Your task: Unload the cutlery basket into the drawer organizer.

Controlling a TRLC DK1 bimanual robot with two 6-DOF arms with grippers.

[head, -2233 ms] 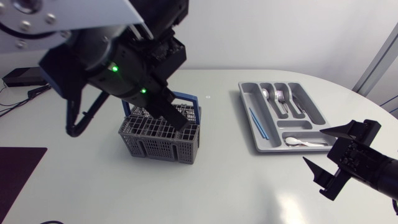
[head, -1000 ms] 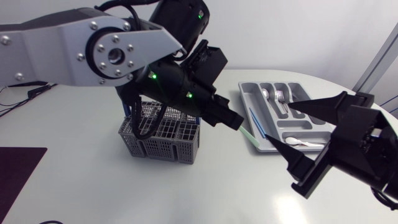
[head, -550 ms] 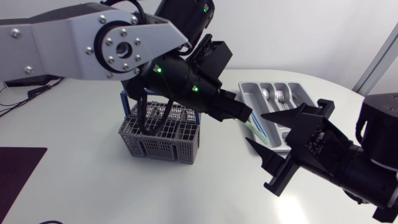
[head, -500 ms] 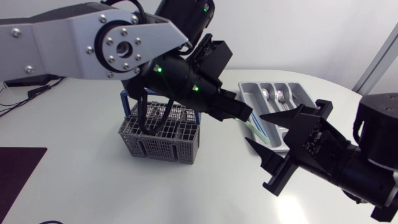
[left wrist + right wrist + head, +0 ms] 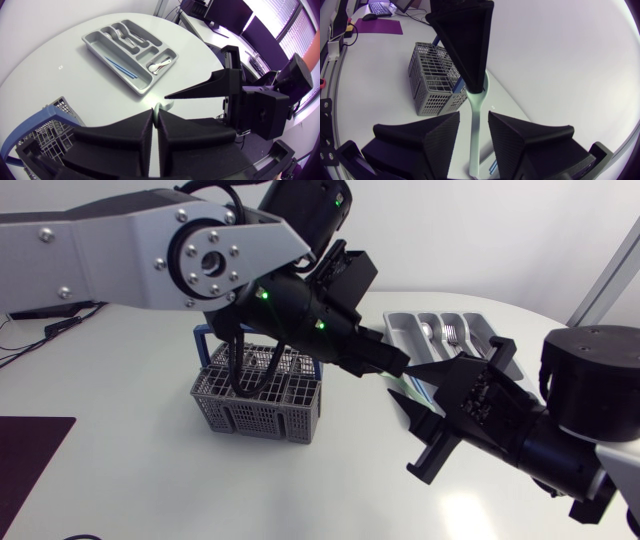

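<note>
left pincer (image 5: 398, 366) lifted green utensil (image 5: 476, 150) from basket (image 5: 258, 408), right pincer (image 5: 474, 122) moved around it

No readable text, numbers or labels anywhere. The cutlery basket (image 5: 255, 402) and drawer organizer (image 5: 398, 328) carry no legible print. The left arm (image 5: 120, 240) shows only small green lights (image 5: 263, 293) — no characters.

The left arm (image 5: 110, 240) has silver-grey links, a screw-ringed round joint cap (image 5: 207, 260), black cables (image 5: 236, 352) and green lights (image 5: 264, 293) behind its matte black claw (image 5: 396, 364).
</note>
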